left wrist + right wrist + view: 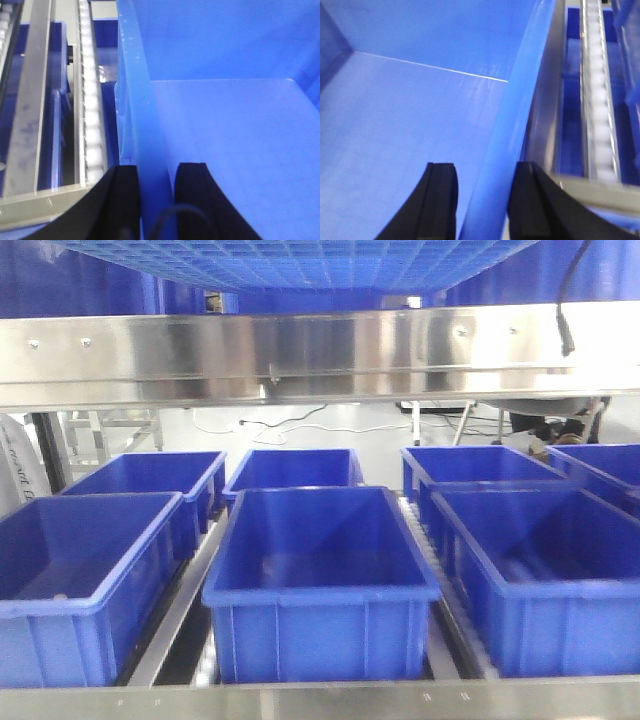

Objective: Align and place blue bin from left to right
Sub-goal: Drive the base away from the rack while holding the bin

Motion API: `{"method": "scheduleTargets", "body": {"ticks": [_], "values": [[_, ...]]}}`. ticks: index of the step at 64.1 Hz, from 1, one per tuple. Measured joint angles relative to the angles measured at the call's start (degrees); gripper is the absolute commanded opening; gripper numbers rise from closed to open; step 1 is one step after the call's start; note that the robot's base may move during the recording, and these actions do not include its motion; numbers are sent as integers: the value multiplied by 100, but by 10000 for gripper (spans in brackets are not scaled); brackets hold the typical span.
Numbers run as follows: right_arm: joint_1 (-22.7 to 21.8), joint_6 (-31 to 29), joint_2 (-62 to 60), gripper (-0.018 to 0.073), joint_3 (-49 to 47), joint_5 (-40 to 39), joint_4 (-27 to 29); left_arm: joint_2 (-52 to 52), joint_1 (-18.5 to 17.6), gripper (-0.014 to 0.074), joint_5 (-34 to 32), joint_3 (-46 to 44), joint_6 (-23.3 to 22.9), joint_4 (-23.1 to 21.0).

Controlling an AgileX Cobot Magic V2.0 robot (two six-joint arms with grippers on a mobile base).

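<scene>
The blue bin (300, 262) hangs at the top of the front view, only its fine grid underside showing above a steel shelf beam. Its pale blue inside (230, 140) fills the left wrist view, where my left gripper (156, 172) is shut on the bin's left wall, one black finger on each side. In the right wrist view the bin's floor (410, 115) spreads to the left, and my right gripper (485, 172) is shut on the right wall's rim. Neither gripper shows in the front view.
A steel shelf beam (320, 350) runs across under the held bin. Below it, several smaller royal-blue bins (322, 560) stand in rows on the lower rack. Roller tracks (91, 100) (597, 100) run beside the bin. A white sack (12, 470) stands at far left.
</scene>
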Motion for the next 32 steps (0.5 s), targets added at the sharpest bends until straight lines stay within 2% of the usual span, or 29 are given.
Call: {"method": "scheduleTargets", "body": {"ticks": [32], "values": [[0,0,0,-70,0,0,0,0,0,-111,0,0,0,0]]}}
